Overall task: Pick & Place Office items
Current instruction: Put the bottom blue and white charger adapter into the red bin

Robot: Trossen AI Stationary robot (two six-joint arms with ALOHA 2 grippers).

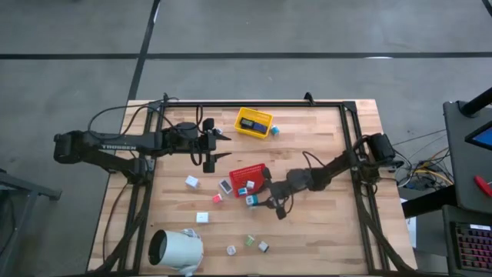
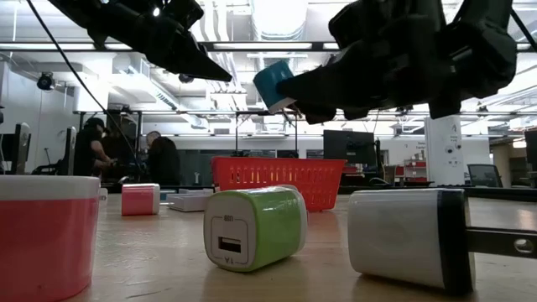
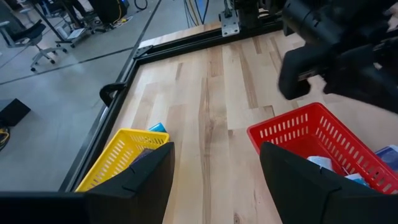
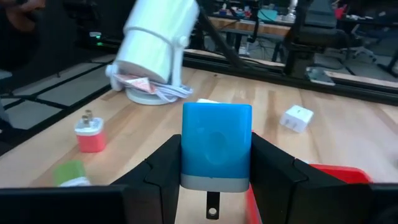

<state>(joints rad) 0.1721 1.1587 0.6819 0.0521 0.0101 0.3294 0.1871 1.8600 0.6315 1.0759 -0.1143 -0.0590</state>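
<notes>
Since a teal block [image 4: 216, 144] is clamped upright in the right claw [image 4: 216, 163], the red tray [image 1: 247, 178] just beside it is likely meant next, left claw [image 3: 214, 171] held apart.

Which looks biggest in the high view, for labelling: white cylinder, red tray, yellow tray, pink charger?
1. white cylinder
2. red tray and yellow tray, about alike
3. pink charger

The table [image 1: 323, 231] is seen as pale, matt wood planks with visible grain. The teal charger block [image 4: 216, 144] appears as smooth, glossy plastic. The red basket [image 3: 323, 134] and yellow basket [image 3: 118, 158] are moulded plastic mesh.
</notes>
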